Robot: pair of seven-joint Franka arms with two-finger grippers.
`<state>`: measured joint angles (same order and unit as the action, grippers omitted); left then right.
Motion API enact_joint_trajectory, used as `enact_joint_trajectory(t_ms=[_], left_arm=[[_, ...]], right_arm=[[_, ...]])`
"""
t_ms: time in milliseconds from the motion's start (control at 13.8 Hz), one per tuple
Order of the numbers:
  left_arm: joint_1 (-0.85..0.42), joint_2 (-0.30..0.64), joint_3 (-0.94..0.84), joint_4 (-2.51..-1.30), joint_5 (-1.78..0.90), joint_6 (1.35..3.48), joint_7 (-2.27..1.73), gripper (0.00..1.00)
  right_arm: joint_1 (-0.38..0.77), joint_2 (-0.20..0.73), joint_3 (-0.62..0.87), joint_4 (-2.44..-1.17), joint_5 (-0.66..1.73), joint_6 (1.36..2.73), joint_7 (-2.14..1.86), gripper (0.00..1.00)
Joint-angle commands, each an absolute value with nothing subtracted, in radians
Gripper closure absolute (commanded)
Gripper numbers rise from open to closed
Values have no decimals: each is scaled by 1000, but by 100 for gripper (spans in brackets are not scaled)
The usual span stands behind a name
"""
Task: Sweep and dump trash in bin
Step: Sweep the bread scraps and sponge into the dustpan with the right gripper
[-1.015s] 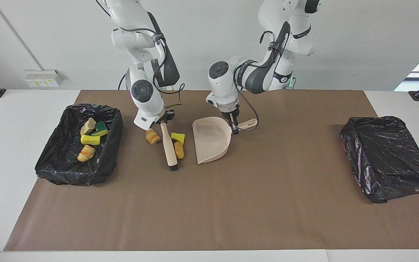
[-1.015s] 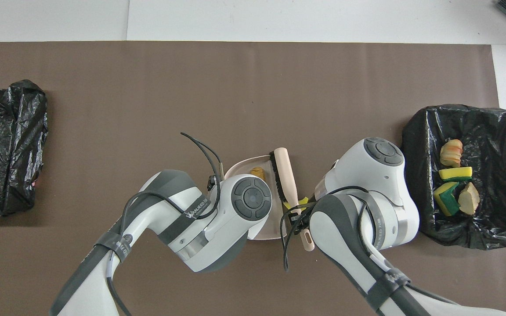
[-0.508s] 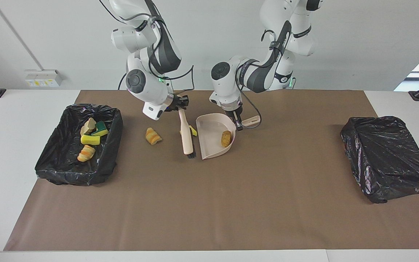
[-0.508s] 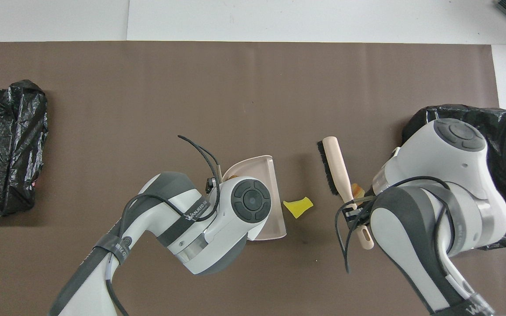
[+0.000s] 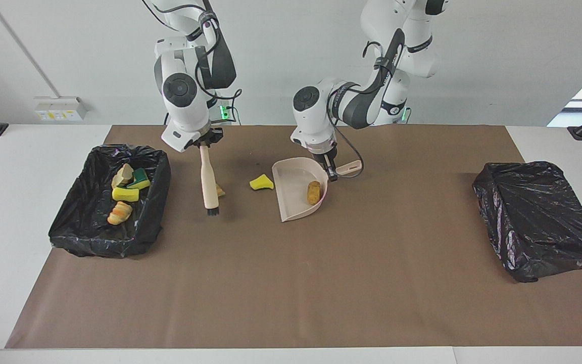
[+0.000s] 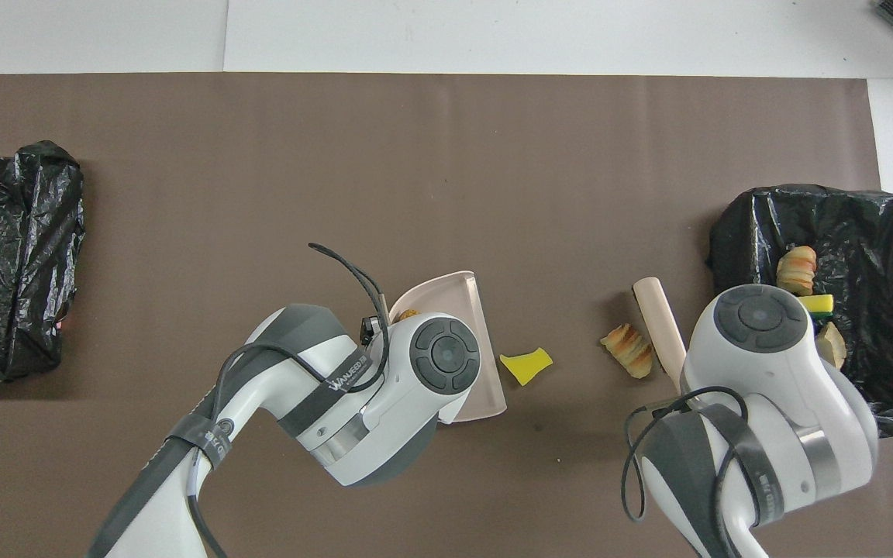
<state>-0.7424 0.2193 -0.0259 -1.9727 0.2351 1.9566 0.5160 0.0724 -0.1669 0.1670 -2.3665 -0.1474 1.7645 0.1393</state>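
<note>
My right gripper (image 5: 203, 144) is shut on the handle of a wooden brush (image 5: 208, 179). The brush hangs with its bristle end low at the mat, between the full bin (image 5: 157, 199) and a golden-brown croissant-like lump (image 5: 219, 191). My left gripper (image 5: 329, 173) is shut on the handle of the pink dustpan (image 5: 291, 205), which rests on the mat and holds one brown lump (image 5: 313, 192). A yellow sponge scrap (image 5: 261, 182) lies on the mat just outside the pan's mouth. In the overhead view the brush (image 6: 657, 322), lump (image 6: 629, 349), sponge scrap (image 6: 525, 365) and pan (image 6: 446, 288) show; both grippers are hidden under the arms.
The black-lined bin (image 6: 865, 217) at the right arm's end holds several scraps (image 5: 125, 193). A second black-lined bin (image 5: 538, 217) stands at the left arm's end, also seen in the overhead view (image 6: 12, 256). A brown mat (image 5: 291, 283) covers the table.
My right gripper swept one brown lump into the dustpan, then carried the brush away toward the full bin, past the croissant-like lump. The yellow sponge scrap stayed outside the pan.
</note>
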Motion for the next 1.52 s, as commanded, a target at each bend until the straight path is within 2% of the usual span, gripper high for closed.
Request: enact_joint_trajectory(t_ms=[0, 73, 290, 508, 870, 1160, 1450], left_arm=[[-773, 180, -14, -2014, 256, 1948, 474, 100], [-775, 176, -14, -2022, 256, 1948, 472, 100], [-781, 166, -15, -2039, 256, 1956, 471, 100], [-781, 163, -15, -2046, 256, 1960, 471, 100], [-772, 163, -15, -2051, 256, 1967, 472, 100], [-762, 166, -15, -2051, 253, 1983, 479, 100], [-707, 167, -17, -2049, 252, 2040, 573, 100]], right_arm=[[72, -206, 178, -2448, -157, 1827, 173, 100], [72, -196, 178, -2459, -138, 1835, 166, 100], [89, -184, 179, -2465, 111, 1878, 23, 100], [201, -187, 179, -2462, 194, 1899, 24, 100], [340, -129, 179, -2447, 541, 2048, 63, 100], [333, -136, 173, -2398, 571, 1996, 81, 100], [269, -184, 167, -2297, 479, 1795, 182, 100]])
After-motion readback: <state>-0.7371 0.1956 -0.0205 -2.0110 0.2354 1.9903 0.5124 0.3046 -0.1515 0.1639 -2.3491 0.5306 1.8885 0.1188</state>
